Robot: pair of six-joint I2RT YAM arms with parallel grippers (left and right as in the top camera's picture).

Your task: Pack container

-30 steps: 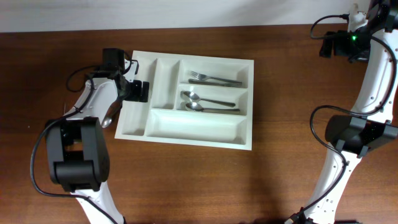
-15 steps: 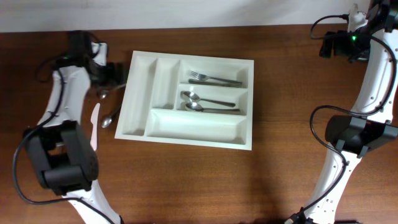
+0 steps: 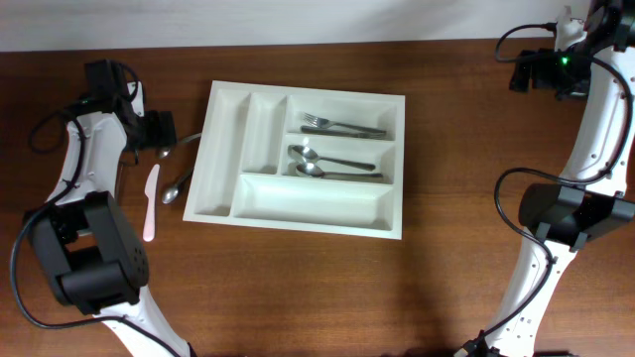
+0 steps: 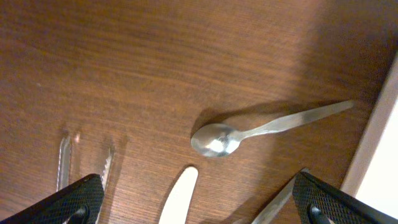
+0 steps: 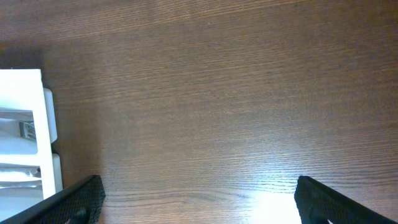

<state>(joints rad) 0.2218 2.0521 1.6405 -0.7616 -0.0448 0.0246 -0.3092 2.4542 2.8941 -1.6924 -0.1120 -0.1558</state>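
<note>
The white five-compartment container (image 3: 220,149) lies mid-table. It holds a fork (image 3: 342,126) in the top long compartment and two spoons (image 3: 332,165) in the middle one. My left gripper (image 3: 162,131) is open and empty just left of the container, above loose cutlery. In the left wrist view its open jaws (image 4: 199,208) frame a metal spoon (image 4: 261,129), a white plastic knife tip (image 4: 180,199) and another metal handle (image 4: 280,202). Overhead, the knife (image 3: 150,203) and a second spoon (image 3: 177,186) lie beside the container. My right gripper (image 3: 528,71) is open, far right at the back.
The right wrist view shows bare wood between the open jaws (image 5: 208,205), with the container's corner (image 5: 28,93) at the left edge. Thin toothed utensil ends (image 4: 65,158) lie at the left of the left wrist view. The container's rim (image 4: 380,140) borders its right side.
My left arm has swung left from over the container's left edge to above the loose cutlery, uncovering the knife and spoons. The right arm has not moved.
</note>
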